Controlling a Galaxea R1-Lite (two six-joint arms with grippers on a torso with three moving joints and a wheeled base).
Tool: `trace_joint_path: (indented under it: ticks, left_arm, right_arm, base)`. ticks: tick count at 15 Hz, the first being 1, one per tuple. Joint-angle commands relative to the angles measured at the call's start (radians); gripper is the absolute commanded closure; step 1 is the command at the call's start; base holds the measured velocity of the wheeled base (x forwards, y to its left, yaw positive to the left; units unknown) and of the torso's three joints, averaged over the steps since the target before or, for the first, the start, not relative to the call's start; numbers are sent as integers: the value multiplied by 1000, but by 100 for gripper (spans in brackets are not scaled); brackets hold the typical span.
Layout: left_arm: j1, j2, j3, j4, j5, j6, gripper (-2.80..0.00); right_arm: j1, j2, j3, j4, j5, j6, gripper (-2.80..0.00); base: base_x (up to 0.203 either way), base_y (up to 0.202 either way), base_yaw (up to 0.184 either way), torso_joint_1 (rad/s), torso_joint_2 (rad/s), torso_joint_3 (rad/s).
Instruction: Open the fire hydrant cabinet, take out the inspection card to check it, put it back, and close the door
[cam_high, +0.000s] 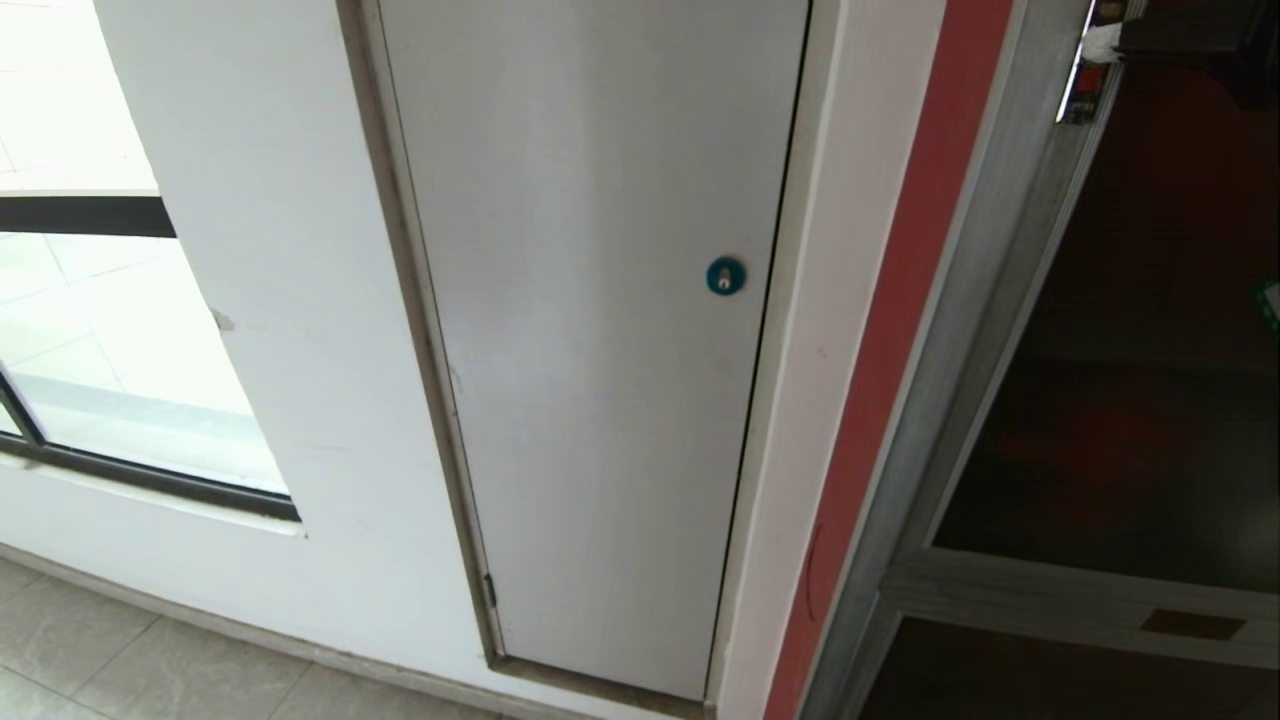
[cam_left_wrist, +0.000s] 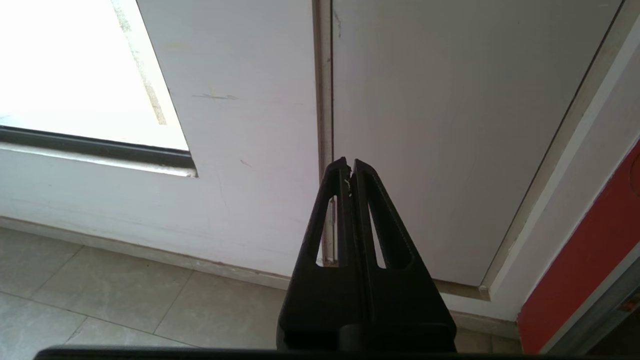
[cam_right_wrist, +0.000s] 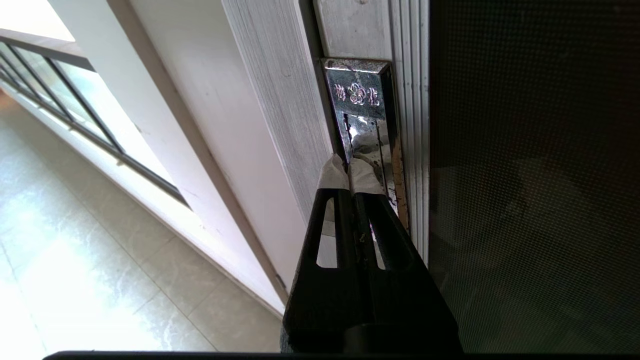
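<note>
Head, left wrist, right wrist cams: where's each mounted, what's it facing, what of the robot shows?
Head view: on the robot's head, looking down at the white door, blue lock; fire hydrant cabinet at right; right claw's tip visible at top right.
Left wrist view: behind the shut left claw, facing the white door's lower edge and floor tiles.
Right wrist view: behind the shut right claw, tips at the chrome latch plate beside the dark glass.
Shared: head and left wrist both show the white door.

From the head we look forward and down at a white door (cam_high: 600, 330) with a blue lock (cam_high: 726, 276), the fire hydrant cabinet (cam_high: 1130, 400) at our right edge. Our left wrist camera sits low, facing that same white door (cam_left_wrist: 450, 125) above the floor tiles (cam_left_wrist: 125, 300). Our right wrist camera presses close to the cabinet's silver frame (cam_right_wrist: 280, 100), perhaps at its latch plate.
</note>
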Motion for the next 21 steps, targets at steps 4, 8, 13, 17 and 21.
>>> trace_joint_path:
  ticks: [4,8,13,17,21]
  left_arm:
    - [0,1,8,-1,0,0,0]
    - [0,1,7,-1,0,0,0]
    - [0,1,8,-1,0,0,0]
    - [0,1,8,-1,0,0,0]
    - [0,1,8,1,0,0,0]
  right_arm:
    - [-9,-2,22,6,-17,3,0]
    - [-12,-6,27,5,-17,3,0]
    - [-8,-53,37,11,-11,3,0]
    - [6,-145,92,11,-7,3,0]
    - [29,-264,145,12,-4,3,0]
  base:
    - [0,0,0,0,0,0]
    - [0,0,0,0,0,0]
    - [0,0,0,0,0,0]
    - [0,0,0,0,0,0]
    - [0,0,0,0,0,0]
